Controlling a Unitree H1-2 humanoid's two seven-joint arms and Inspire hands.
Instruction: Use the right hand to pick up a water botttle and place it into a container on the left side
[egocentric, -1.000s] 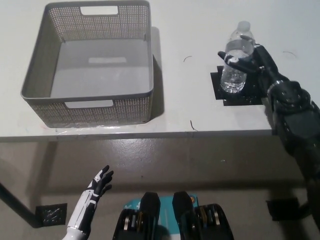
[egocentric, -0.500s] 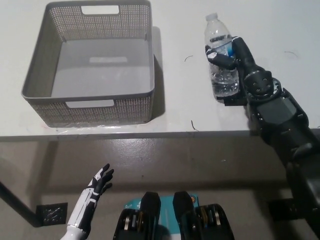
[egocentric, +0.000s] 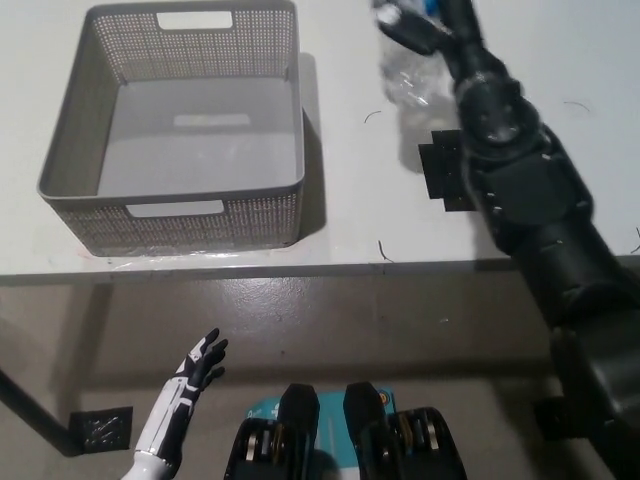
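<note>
head view: the black right hand (egocentric: 430, 25) has risen toward 12 o'clock since half a second ago, and the water bottle (egocentric: 405, 68) has gone with it, up off the black square patch (egocentric: 447, 172) where it stood a second ago, which now lies bare. the bottle sits at the picture's top edge, right of the basket, its cap cut off or hidden there. the right hand is clasped around the bottle's middle. its long axis runs roughly from 12 to 6 o'clock, the base toward 6, tilted slightly. the grey basket (egocentric: 70, 150) lies at 10 o'clock on the white tabletop (egocentric: 350, 225), unchanged. the white left hand (egocentric: 200, 365) hangs at 7 o'clock below the tabletop edge, fingers spread, holding nothing, as before.
</note>
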